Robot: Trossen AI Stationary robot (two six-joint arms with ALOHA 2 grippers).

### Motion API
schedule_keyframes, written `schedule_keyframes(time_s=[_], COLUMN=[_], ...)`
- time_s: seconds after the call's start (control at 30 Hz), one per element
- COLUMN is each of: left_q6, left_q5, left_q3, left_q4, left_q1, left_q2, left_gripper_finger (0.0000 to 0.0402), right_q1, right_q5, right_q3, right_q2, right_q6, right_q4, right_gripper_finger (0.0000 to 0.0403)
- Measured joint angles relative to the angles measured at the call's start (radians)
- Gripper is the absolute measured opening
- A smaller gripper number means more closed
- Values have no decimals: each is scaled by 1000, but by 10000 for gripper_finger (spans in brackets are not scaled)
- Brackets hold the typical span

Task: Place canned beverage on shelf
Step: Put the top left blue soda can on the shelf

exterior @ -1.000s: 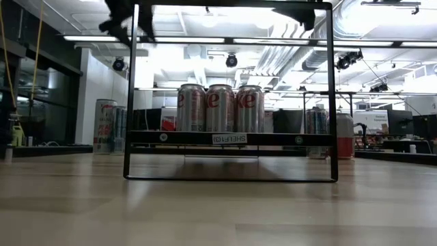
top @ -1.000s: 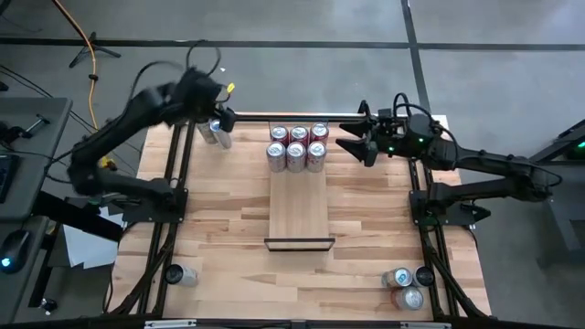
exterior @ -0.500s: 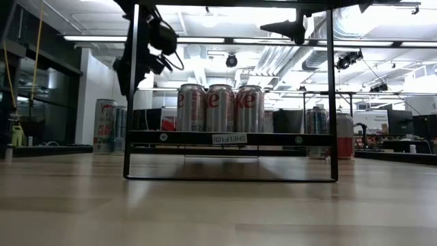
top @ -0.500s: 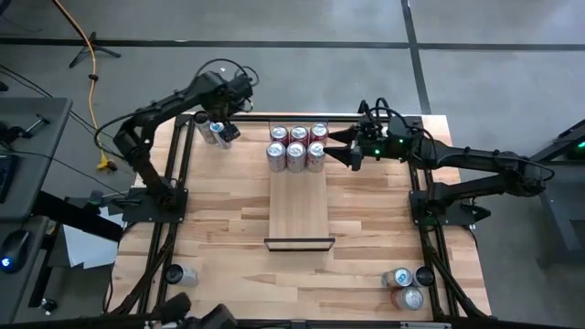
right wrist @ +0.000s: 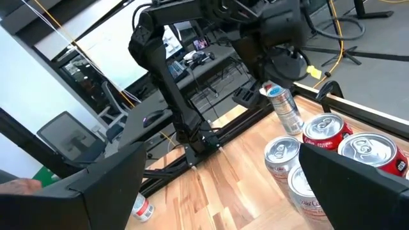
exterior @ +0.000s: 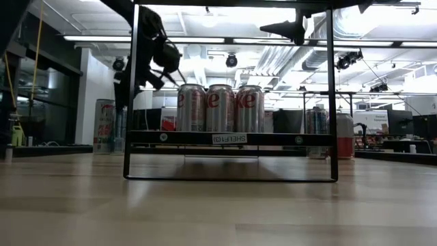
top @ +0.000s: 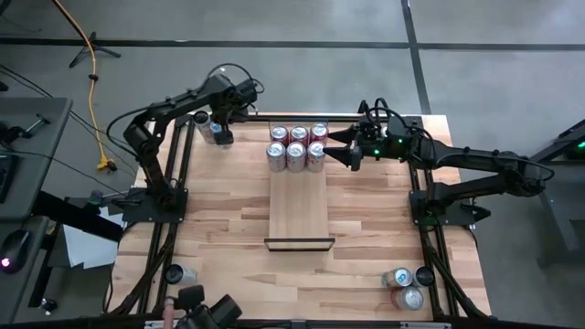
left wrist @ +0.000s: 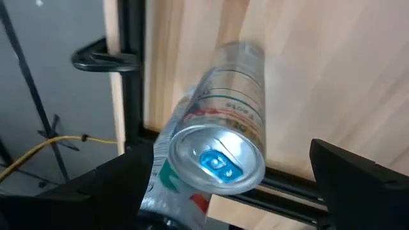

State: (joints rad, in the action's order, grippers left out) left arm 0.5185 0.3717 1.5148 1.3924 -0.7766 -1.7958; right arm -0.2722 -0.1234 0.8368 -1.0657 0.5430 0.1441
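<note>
Here the left hand (top: 218, 126) is hovering above the two cans (top: 211, 131) at the far left corner of the surface (top: 219, 201), just inside the black frame (top: 174, 164). Its fingers (left wrist: 358, 176) are standing wide apart, and in the left wrist view the upper can (left wrist: 223, 153) is showing its silver top between them, but nothing is being gripped. The can is looking tilted in that view, and a second can (left wrist: 172, 191) is standing right beside it.

The right hand (top: 350, 146) is waiting over the far right part of the surface, just beside the group of six cans (top: 297, 146). Its fingers (right wrist: 358, 185) are also spread open and are holding nothing. In the right wrist view several red and silver can tops (right wrist: 326, 137) are standing close in front of it, and the left arm (right wrist: 192, 70) is reaching down toward a single slim can (right wrist: 284, 108) farther off.

The shelf (top: 299, 210), a narrow panel of light wood, is lying in the middle of the surface, with its dark strip (top: 299, 243) at the near end. The six cans are standing upright in two rows at its far end. In the low view three of them (exterior: 220, 108) are showing side by side behind a black bar with a small label (exterior: 229, 139).

More cans are resting at the near corners: one standing can (top: 180, 274) on the left and three cans (top: 409, 283) on the right.
</note>
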Motion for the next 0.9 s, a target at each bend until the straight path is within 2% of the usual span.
schedule_keyframes(time_s=[0.17,0.5,0.67,0.9], left_q6=[17,38,36,23], left_q5=[35,24,22,20], left_q3=[-34,-83,-87,-86], left_q4=[-23,-68,-82,-81], left_q1=[-24,-45,-47,-46], left_q2=[-25,-26,-26,-25], left_gripper_finger=[365,356,301,183], right_q1=[0,0,0,0], right_q5=[0,0,0,7], right_q3=[0,0,0,0], right_q2=[0,0,0,0], right_q6=[0,20,25,25], right_q4=[-9,-13,-13,-13], right_gripper_finger=[397,397,397,397])
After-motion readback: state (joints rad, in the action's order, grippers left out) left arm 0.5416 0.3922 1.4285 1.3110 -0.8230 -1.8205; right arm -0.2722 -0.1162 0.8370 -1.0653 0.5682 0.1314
